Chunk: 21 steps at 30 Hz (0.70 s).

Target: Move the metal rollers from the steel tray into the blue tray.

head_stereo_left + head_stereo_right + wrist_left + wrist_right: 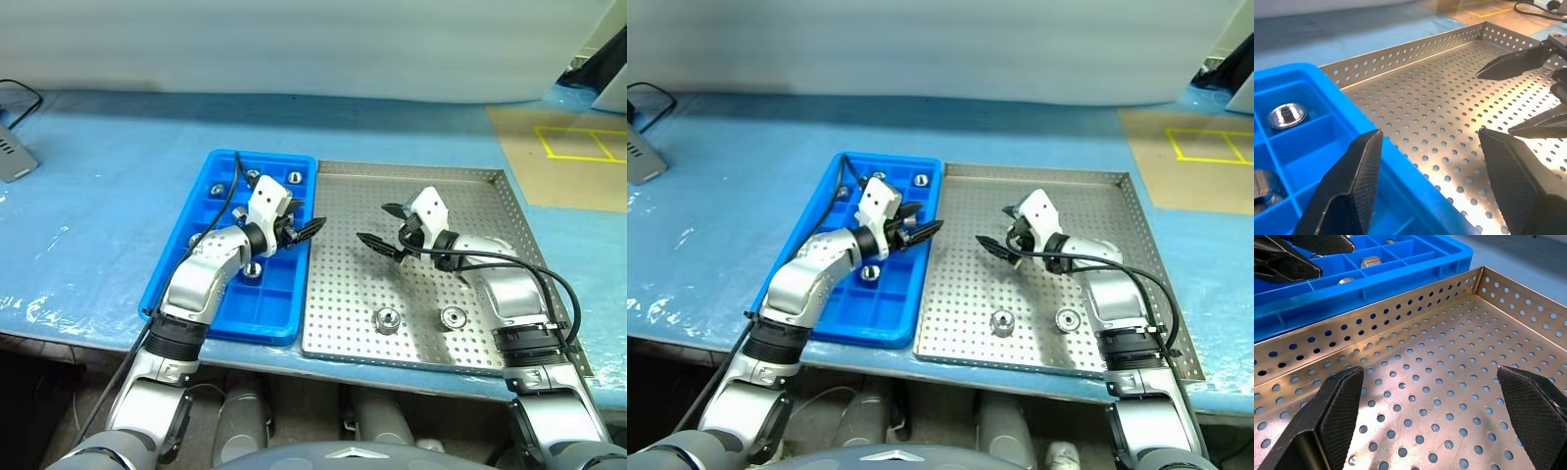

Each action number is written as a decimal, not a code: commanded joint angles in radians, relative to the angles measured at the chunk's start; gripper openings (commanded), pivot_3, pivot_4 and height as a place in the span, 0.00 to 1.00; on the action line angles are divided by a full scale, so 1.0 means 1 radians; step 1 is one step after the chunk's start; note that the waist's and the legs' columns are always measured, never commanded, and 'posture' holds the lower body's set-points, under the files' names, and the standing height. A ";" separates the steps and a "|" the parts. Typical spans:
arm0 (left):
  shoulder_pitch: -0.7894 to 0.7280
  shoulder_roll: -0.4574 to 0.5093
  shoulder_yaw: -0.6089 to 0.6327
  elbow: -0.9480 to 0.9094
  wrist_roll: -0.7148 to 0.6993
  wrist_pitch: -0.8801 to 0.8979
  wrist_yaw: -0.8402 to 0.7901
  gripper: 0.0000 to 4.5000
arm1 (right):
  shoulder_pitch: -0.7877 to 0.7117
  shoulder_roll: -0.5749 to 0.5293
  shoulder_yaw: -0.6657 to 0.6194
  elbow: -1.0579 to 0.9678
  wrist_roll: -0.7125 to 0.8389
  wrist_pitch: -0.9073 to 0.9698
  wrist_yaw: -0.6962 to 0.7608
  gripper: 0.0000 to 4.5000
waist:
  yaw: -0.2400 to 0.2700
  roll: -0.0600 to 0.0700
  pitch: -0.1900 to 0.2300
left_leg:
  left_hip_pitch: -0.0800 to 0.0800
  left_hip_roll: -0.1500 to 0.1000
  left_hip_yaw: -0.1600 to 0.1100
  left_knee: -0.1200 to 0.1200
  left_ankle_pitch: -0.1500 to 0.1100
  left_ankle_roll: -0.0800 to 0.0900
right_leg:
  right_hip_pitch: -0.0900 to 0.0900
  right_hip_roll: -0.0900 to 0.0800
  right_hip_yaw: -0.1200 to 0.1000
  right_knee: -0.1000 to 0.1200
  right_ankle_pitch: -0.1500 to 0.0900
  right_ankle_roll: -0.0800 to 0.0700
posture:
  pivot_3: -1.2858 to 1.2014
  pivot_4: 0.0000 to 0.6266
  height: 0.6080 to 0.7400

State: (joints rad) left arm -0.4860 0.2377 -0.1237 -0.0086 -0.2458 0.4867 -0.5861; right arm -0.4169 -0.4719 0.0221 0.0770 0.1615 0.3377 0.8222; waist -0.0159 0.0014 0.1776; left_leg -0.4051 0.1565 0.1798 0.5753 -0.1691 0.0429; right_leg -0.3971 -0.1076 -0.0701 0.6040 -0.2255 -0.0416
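Note:
The steel tray [490,186] lies right of the blue tray [201,284]. Two metal rollers [387,319] [452,316] rest near the steel tray's front edge. Several more rollers sit in blue tray compartments, such as one at the back [294,177] and one under my left arm [253,269]. My left gripper [306,231] hovers open and empty over the blue tray's right rim, pointing toward the steel tray. My right gripper [377,225] hangs open and empty above the steel tray's middle, facing the left one. In the left wrist view a roller [1287,115] shows in a compartment.
A grey device [15,152] with a black cable sits at the far left of the blue-covered table. A brown sheet with a yellow taped square [578,142] lies at the far right. The table's front edge runs just below both trays.

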 commanded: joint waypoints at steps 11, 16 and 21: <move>0.116 0.048 0.161 -0.193 0.012 0.008 0.180 0.73 | -0.193 0.107 0.092 0.198 0.000 -0.109 0.066 1.00 | 0.040 0.000 0.000 | -0.002 0.000 0.000 0.000 0.000 0.001 | -0.001 0.000 -0.001 -0.001 0.000 0.000 | 0.53 0.24 1.00; 0.181 0.063 0.208 -0.289 0.000 0.064 0.224 0.73 | -0.252 0.151 0.116 0.300 -0.004 -0.168 0.093 1.00 | 0.065 -0.001 0.000 | -0.003 0.000 0.000 0.000 0.000 0.000 | -0.001 0.000 -0.001 0.000 0.000 -0.001 | 0.56 0.24 1.00; 0.230 0.083 0.239 -0.371 -0.016 0.117 0.242 0.73 | -0.289 0.193 0.136 0.380 -0.008 -0.215 0.122 1.00 | 0.091 -0.001 0.000 | -0.003 0.000 -0.001 0.000 0.000 0.000 | -0.001 0.000 -0.001 0.000 0.000 -0.001 | 0.58 0.24 1.00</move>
State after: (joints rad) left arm -0.2600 0.3120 0.0925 -0.3158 -0.2479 0.5944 -0.3495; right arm -0.6794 -0.2838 0.1522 0.4561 0.1537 0.1507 0.9288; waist 0.0752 0.0007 0.1780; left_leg -0.4077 0.1565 0.1793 0.5752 -0.1695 0.0431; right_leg -0.3979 -0.1079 -0.0710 0.6036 -0.2254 -0.0422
